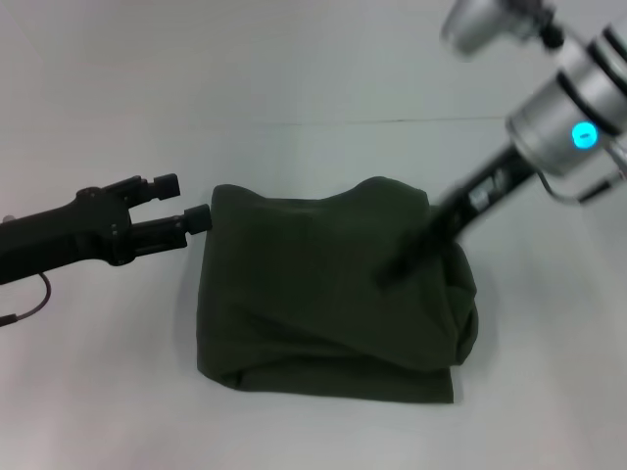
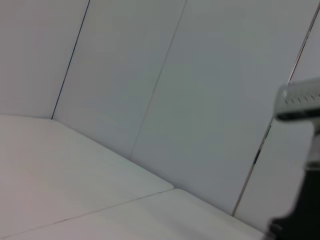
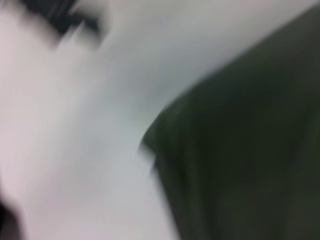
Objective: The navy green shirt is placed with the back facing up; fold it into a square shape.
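Note:
The navy green shirt (image 1: 323,299) lies on the white table as a rough, bulky square, plain side up, with its right side bunched. My left gripper (image 1: 182,202) is open at the shirt's far left corner; its lower finger (image 1: 196,217) is well above the cloth edge and the upper finger stands apart. My right gripper (image 1: 400,264) is blurred by motion and is above the shirt's upper right part. The right wrist view shows the shirt (image 3: 240,150) close up and blurred. The left wrist view shows no shirt.
The white table (image 1: 98,392) extends on all sides of the shirt. A seam runs across the table behind it (image 1: 294,122). The left wrist view shows pale wall panels (image 2: 200,100) and part of the right arm (image 2: 300,102).

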Controlling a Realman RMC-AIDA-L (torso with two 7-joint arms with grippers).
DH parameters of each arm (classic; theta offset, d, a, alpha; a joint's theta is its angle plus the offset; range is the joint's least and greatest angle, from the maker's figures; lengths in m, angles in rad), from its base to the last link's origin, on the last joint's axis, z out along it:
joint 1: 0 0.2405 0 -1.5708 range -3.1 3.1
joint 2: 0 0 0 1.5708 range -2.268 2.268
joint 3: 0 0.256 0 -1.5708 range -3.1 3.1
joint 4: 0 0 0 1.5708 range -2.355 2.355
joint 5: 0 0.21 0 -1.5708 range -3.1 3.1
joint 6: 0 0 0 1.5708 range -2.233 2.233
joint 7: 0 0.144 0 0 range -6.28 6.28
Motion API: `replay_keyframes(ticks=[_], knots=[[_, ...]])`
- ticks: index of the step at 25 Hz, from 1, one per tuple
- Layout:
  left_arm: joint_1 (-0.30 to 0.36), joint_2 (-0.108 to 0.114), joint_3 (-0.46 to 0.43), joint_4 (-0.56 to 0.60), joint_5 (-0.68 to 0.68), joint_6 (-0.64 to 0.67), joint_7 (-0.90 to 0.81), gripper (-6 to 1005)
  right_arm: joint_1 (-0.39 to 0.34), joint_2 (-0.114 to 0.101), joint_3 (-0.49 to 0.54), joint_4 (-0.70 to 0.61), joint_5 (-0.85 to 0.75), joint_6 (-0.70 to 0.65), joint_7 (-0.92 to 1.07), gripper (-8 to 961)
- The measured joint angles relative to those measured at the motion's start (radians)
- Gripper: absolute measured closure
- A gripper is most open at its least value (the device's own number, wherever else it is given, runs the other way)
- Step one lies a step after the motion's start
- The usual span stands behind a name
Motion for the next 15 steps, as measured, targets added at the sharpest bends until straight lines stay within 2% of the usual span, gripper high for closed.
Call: replay_keyframes(ticks=[3, 7, 11, 15], knots=[[-0.008, 0.002, 0.000, 0.000, 0.000, -0.001, -0.001, 105, 0.005, -0.001, 0.000, 0.033, -0.004, 0.161, 0.029, 92], [-0.019, 0.003, 0.000, 0.000, 0.000, -0.001, -0.003, 105, 0.026, 0.017, -0.067, 0.081, -0.037, 0.330, 0.113, 92], [-0.025, 0.003, 0.000, 0.000, 0.000, -0.001, -0.005, 106, 0.032, 0.024, -0.109, 0.091, -0.083, 0.407, 0.228, 93], [-0.026, 0.002, 0.000, 0.000, 0.000, 0.000, -0.006, 107, 0.013, 0.015, -0.101, 0.091, -0.092, 0.424, 0.333, 93]])
